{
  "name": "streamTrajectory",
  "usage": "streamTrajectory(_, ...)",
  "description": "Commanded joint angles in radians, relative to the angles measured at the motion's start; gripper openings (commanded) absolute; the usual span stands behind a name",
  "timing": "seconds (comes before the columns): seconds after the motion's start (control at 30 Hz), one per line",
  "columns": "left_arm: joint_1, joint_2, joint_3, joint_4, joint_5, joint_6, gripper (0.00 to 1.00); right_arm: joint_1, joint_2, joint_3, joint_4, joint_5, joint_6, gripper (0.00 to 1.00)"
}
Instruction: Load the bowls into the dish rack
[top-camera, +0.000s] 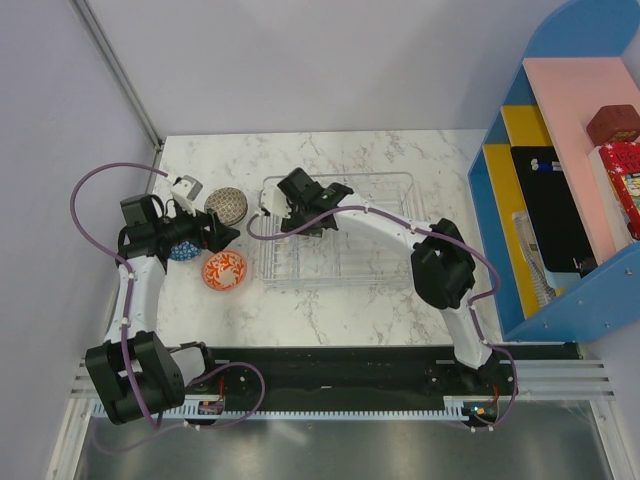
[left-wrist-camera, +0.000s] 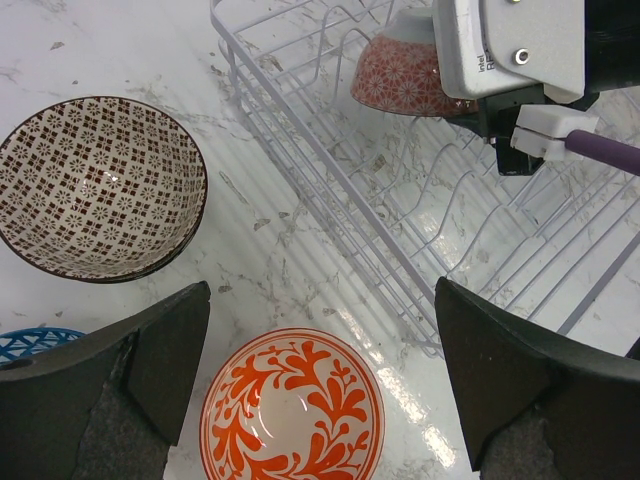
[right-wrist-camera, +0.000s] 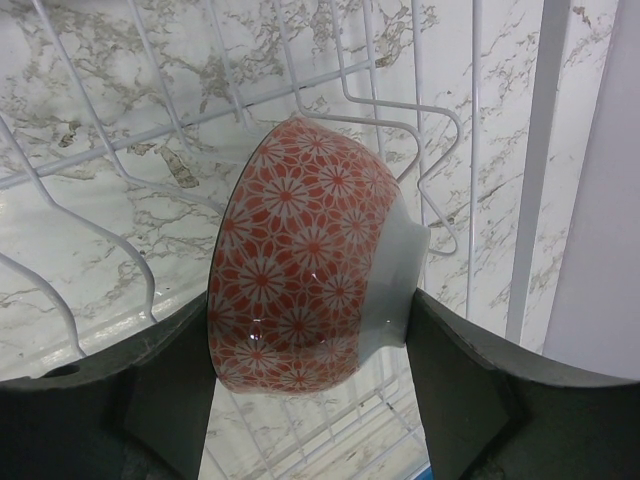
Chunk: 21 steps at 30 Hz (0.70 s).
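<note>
While the right gripper (right-wrist-camera: 310, 360) clamps the red flowered bowl (right-wrist-camera: 300, 270) on edge over the dish rack (top-camera: 380, 250), it should settle the rim squarely between two wires before letting go; the left gripper (left-wrist-camera: 320, 340) hangs wide open above the orange bowl (left-wrist-camera: 292, 408) on the table (top-camera: 350, 320).

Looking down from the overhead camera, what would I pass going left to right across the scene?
Blue bowl → orange-patterned bowl → clear dish rack → blue shelf unit. The latticed bowl lies directly beyond the orange one, so it has no separate place.
</note>
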Motion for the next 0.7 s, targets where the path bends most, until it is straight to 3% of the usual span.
streamTrajectory(0.0,0.007,-0.015,-0.007,0.030,0.033,0.033,1.00,0.022,-0.002,0.041,0.005,0.009,-0.001,0.79)
streamTrajectory(0.13,0.007,-0.010,-0.007,0.031,0.035,0.035,1.00,0.030,-0.033,0.035,0.001,0.021,-0.009,0.92)
streamTrajectory(0.27,0.007,-0.015,-0.010,0.030,0.035,0.035,1.00,0.039,-0.050,0.033,-0.004,0.052,-0.009,0.97)
streamTrajectory(0.5,0.007,-0.015,-0.014,0.031,0.035,0.036,1.00,0.039,-0.103,0.019,0.020,0.116,0.023,0.97)
streamTrajectory(0.67,0.008,-0.010,-0.021,0.030,0.036,0.047,1.00,0.040,-0.159,-0.030,0.131,0.202,0.063,0.97)
